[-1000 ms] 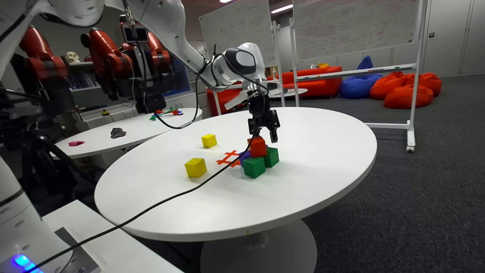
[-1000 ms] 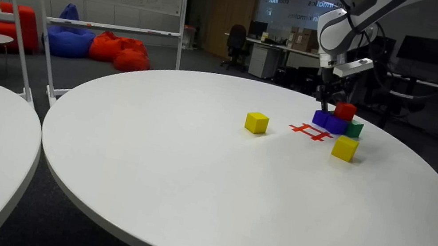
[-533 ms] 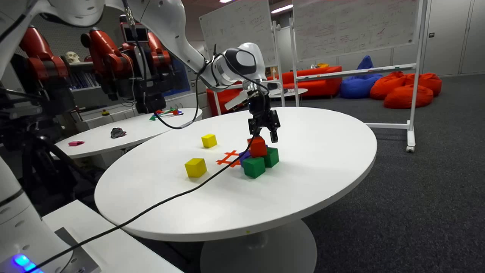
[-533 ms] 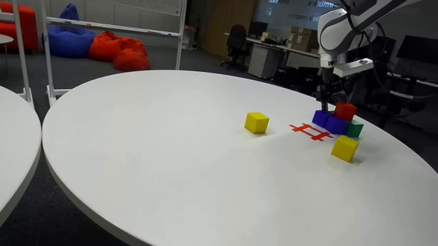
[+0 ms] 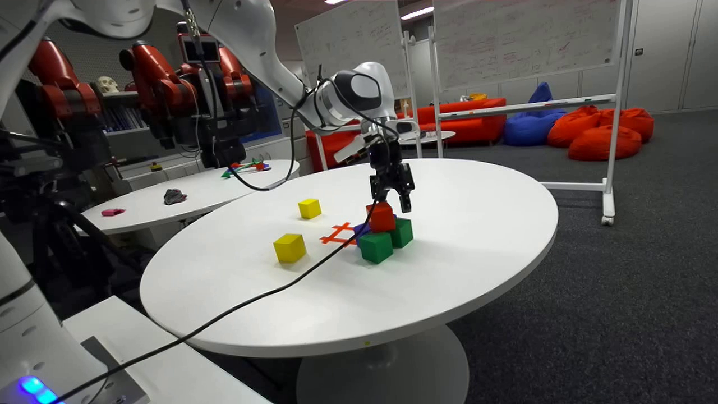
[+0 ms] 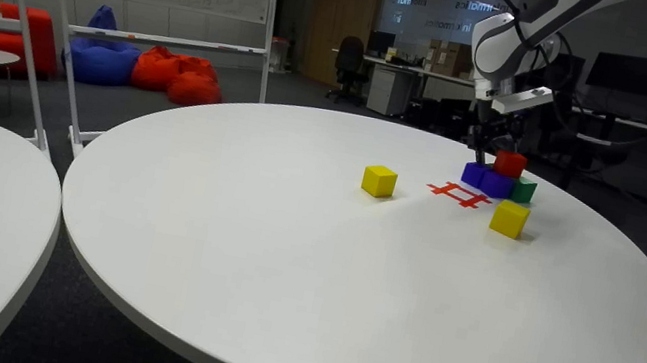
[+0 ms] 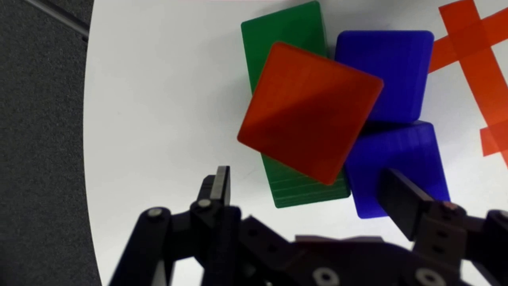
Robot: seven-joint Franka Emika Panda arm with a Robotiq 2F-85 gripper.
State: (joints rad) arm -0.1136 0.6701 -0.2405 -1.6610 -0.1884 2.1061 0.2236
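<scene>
Gaping wide, the tool [image 7: 304, 174] hangs near one red block [image 7: 311, 113], two green blocks [image 7: 285, 31] and two blue blocks [image 7: 387, 71].

A white table [image 6: 310, 259] carries cubes [image 7: 395, 75] and tape [image 7: 485, 79].

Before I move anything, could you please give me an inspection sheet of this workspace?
Surface: white round table, marked with red tape.
Things: red cube rests on clustered green cubes and blue cubes.
Clutter: two yellow cubes, apart from that pile.
Gripper: open, holding nothing; contact with blue cubes unclear.
Cables: black cable crosses before the table in an exterior view.
Surroundings: whiteboards, red sofa, bean bags.
</scene>
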